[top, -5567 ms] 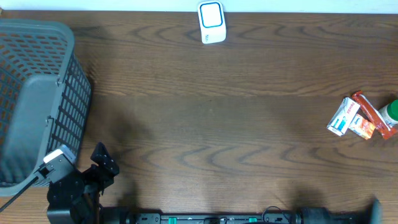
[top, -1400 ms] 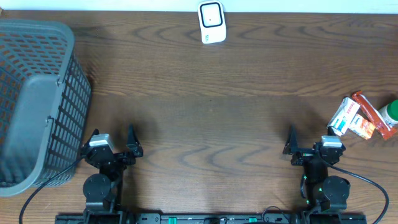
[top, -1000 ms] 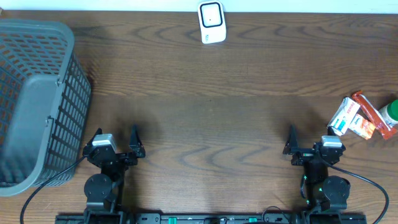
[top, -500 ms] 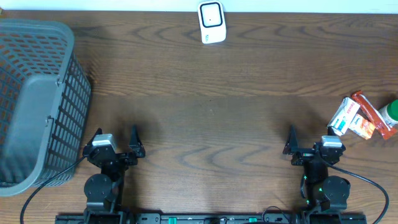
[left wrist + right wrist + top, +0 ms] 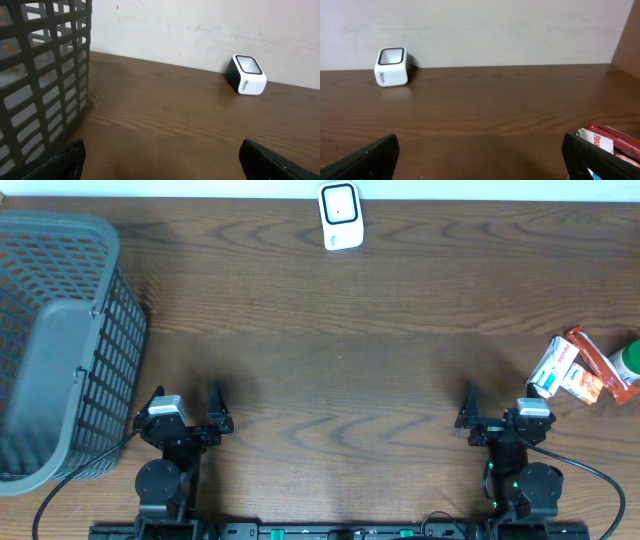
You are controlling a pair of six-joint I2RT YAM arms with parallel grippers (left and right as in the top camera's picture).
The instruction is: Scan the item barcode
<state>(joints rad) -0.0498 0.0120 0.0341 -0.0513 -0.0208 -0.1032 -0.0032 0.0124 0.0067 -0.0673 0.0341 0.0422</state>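
Note:
The items lie in a small pile at the table's right edge: a white and blue box (image 5: 552,368), a red and orange packet (image 5: 592,368) and a green-capped bottle (image 5: 628,361). The white barcode scanner (image 5: 340,216) stands at the far middle edge, and shows as the scanner (image 5: 247,75) and the scanner (image 5: 391,66) in the two wrist views. My left gripper (image 5: 186,400) sits open near the front left, with nothing between its fingers (image 5: 59,162). My right gripper (image 5: 498,402) is open near the front right, just left of the pile, and the box (image 5: 596,139) peeks past its right finger (image 5: 600,161).
A large grey mesh basket (image 5: 62,340) fills the left side of the table, and its wall (image 5: 42,80) stands close to the left gripper. A pale wall runs behind the table's far edge.
Since the oldest frame, both arms have come down from a folded pose to their stance at the front edge. Over the last second nothing has moved.

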